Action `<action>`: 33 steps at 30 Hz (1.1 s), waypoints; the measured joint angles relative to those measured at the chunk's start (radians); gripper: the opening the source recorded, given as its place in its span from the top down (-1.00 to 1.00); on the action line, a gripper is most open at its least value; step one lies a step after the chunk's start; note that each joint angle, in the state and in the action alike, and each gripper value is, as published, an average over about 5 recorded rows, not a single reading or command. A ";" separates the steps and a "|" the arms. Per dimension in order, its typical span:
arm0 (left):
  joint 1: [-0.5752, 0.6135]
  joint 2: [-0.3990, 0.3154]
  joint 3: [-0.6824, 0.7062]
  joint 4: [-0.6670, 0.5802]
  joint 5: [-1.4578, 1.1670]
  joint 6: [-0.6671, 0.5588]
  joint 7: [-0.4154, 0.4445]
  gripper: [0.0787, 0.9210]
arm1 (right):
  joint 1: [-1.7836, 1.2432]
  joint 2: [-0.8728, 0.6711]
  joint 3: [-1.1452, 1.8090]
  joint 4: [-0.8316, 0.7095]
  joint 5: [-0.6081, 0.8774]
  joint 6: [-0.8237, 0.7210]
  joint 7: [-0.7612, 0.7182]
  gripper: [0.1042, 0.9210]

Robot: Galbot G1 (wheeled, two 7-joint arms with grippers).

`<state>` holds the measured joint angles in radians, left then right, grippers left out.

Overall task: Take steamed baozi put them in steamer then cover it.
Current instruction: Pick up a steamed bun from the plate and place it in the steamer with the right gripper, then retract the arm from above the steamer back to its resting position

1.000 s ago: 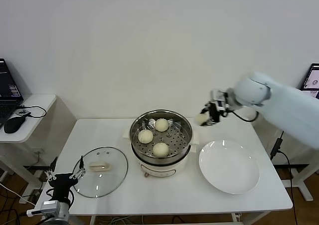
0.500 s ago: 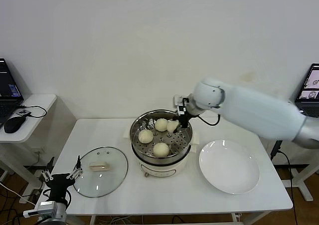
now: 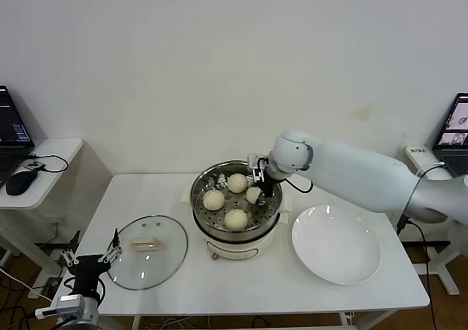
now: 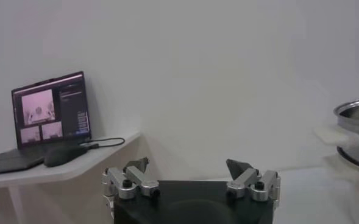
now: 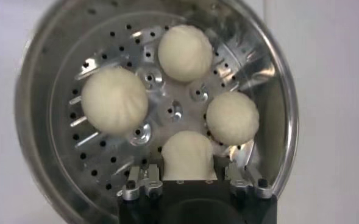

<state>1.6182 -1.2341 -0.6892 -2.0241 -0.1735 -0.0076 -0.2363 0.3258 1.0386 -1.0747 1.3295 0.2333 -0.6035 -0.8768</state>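
Note:
The steamer, a shiny perforated steel basket on a white pot base, stands mid-table. Three baozi lie in it. My right gripper reaches into the basket's right side, opening around a fourth baozi. In the right wrist view that baozi is flat-sided between the right gripper's opening fingers, low over the perforated floor beside the other three. The cover, a clear glass lid with a cream handle, lies flat left of the steamer. My left gripper is parked open at the table's front left.
A white plate lies right of the steamer. A side desk with a laptop and mouse stands at the left. The left wrist view shows the open left gripper, the laptop and the steamer's rim.
My right arm carried the baozi from right of the steamer leftward over its rim and lowered it into the basket. The left arm barely moved.

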 measured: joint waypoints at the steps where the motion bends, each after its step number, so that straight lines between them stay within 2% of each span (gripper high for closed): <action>1: 0.000 0.000 0.000 0.000 0.000 0.000 0.000 -0.77 | -0.002 0.000 0.002 -0.001 -0.003 0.000 0.001 -0.24; 7: 0.003 0.001 -0.004 0.000 0.000 0.000 0.000 -0.77 | 0.001 -0.019 0.023 0.018 0.002 -0.002 0.003 -0.64; 10: 0.002 0.002 -0.005 0.000 0.000 0.000 0.000 -0.77 | 0.014 -0.043 0.035 0.042 0.021 -0.003 0.008 -0.74; 16: -0.002 0.000 -0.004 -0.004 0.000 0.001 0.000 -0.77 | 0.017 -0.118 0.082 0.123 0.091 -0.007 0.058 -0.76; 21: -0.004 0.001 -0.001 -0.003 -0.001 0.001 -0.002 -0.77 | -0.055 -0.208 0.168 0.216 0.182 0.025 0.199 -0.76; 27: -0.003 -0.003 0.002 0.001 -0.001 -0.003 -0.001 -0.77 | -0.294 -0.304 0.375 0.321 0.248 0.145 0.424 -0.76; 33: -0.005 -0.010 0.014 0.013 0.018 -0.015 -0.003 -0.77 | -0.654 -0.313 0.686 0.395 0.223 0.326 0.584 -0.76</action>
<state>1.6128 -1.2446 -0.6754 -2.0106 -0.1558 -0.0225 -0.2390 -0.3283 0.7252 -0.3888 1.7248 0.4568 -0.2774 -0.2929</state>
